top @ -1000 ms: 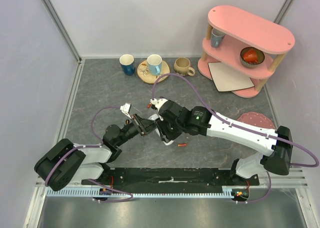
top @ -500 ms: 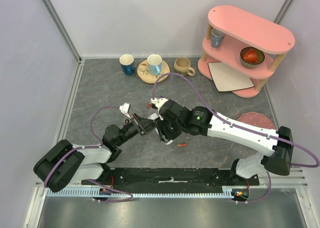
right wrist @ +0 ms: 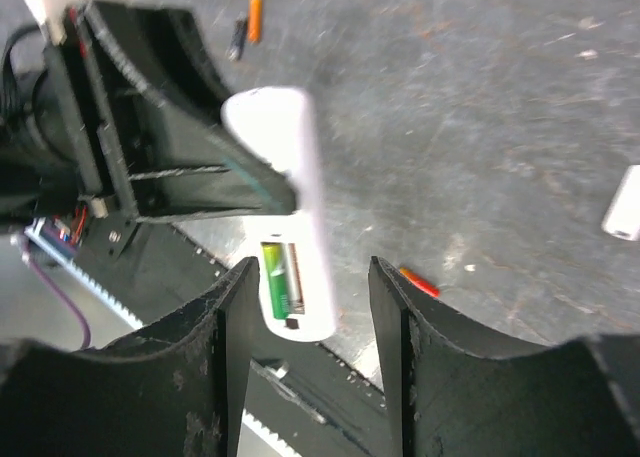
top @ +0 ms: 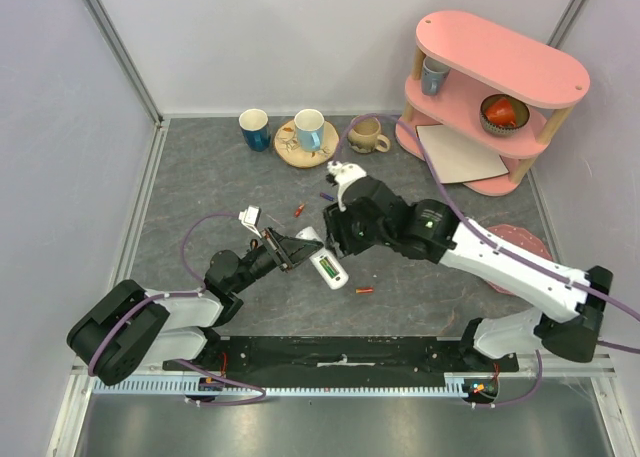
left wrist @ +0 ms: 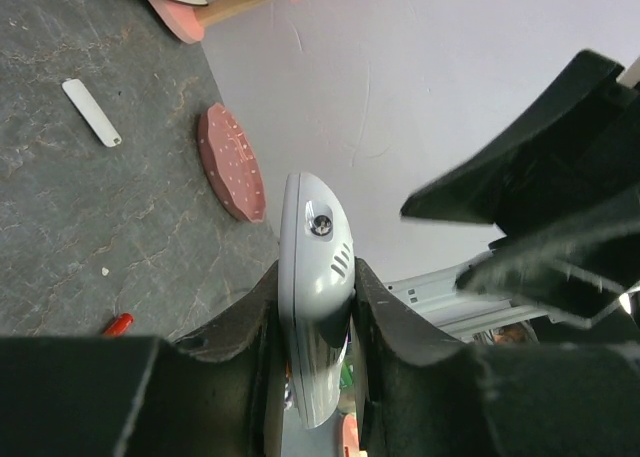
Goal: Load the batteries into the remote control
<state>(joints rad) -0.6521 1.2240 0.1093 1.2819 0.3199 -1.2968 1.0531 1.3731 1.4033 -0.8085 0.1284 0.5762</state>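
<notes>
My left gripper (top: 292, 249) is shut on the white remote control (top: 325, 266) and holds it by its sides, clamped between both fingers in the left wrist view (left wrist: 315, 247). The remote's back compartment is open with a green battery (right wrist: 272, 277) in it. My right gripper (top: 336, 224) is open and empty, just behind and above the remote; its fingers are clear of the remote, which lies beyond their tips. Loose batteries lie on the table: a red-orange one (top: 366, 290) near the remote, a red one (top: 298, 210) and a dark one (top: 326, 195) farther back.
A pink shelf (top: 490, 97) with a white card, bowl and cup stands at the back right. Cups (top: 254, 129) and a wooden coaster (top: 296, 149) line the back. A pink disc (top: 515, 242) lies at the right. A white strip (left wrist: 90, 112) lies on the table.
My right gripper has pulled back from the remote, up and toward the back right. The remote's open compartment with the green battery now shows. The left gripper has held still.
</notes>
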